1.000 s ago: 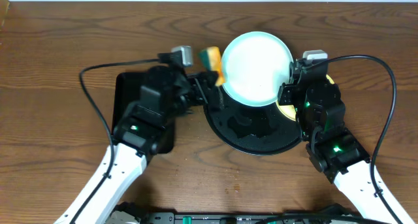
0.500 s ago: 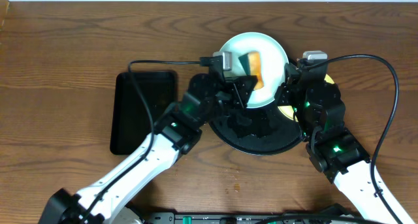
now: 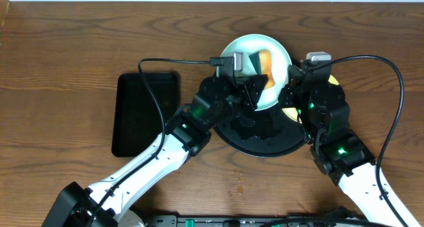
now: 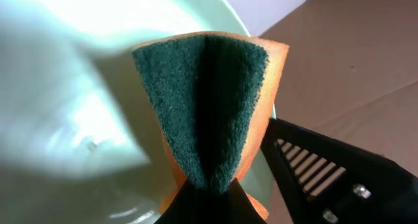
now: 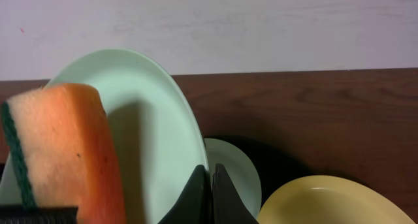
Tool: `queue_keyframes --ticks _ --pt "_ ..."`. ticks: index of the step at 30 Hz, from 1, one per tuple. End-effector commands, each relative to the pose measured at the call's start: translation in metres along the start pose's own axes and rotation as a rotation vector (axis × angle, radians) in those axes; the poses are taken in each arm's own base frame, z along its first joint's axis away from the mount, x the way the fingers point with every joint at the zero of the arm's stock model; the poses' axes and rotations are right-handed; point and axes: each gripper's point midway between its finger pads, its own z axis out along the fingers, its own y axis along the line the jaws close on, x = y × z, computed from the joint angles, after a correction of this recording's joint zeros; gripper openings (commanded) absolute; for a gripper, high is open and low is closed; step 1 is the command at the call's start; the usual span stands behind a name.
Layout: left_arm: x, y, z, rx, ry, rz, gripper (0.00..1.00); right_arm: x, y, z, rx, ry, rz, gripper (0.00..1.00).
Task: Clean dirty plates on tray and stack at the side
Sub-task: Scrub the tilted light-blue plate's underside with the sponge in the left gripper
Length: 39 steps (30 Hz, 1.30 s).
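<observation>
The left arm (image 3: 165, 147) and right arm (image 3: 331, 131) have white lower links and black joint housings, each dotted with a small green light (image 3: 196, 110). A black cable (image 3: 173, 61) loops to each grey wrist camera (image 3: 230, 60). The left gripper (image 4: 212, 198) and right gripper (image 5: 210, 185) are matte black.

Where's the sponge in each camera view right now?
Overhead: sponge upper centre, orange, over the held plate.
Left wrist: centre of frame, green side folded toward the camera.
Right wrist: lower left, orange side showing.
Shared landmark: the pale plate behind it.
</observation>
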Motion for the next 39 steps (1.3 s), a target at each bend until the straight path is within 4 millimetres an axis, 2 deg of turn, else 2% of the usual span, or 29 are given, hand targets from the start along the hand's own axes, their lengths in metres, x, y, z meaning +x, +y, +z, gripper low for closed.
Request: queue_keyframes --ticks 1,8,13,16,26,33,39 --pt "-0.012 0.002 -0.001 -0.029 -0.055 0.139 0.07 -0.005 0.0 -0.001 -0.004 -0.011 0.021 0.01" --pt "-0.027 0.018 -0.006 -0.094 -0.101 0.175 0.08 0.0 -0.006 -0.001 0.028 0.005 -0.011 0.01" --pt "-0.04 0.043 -0.011 -0.16 -0.11 0.156 0.07 0.002 -0.01 -0.001 0.049 0.012 -0.032 0.01" --pt "-0.044 0.051 -0.014 -0.182 -0.113 0.149 0.07 0.002 -0.011 -0.001 0.053 0.012 -0.04 0.01" --pt "-0.048 0.054 -0.016 -0.195 -0.122 0.181 0.08 0.005 -0.014 -0.001 0.068 0.028 -0.07 0.01" --pt "-0.052 0.047 -0.025 -0.195 -0.125 0.201 0.07 0.004 -0.02 -0.002 0.106 0.02 -0.097 0.01" --pt "-0.043 0.064 -0.03 -0.278 -0.087 0.222 0.07 0.003 -0.021 -0.002 0.109 0.018 -0.106 0.01"
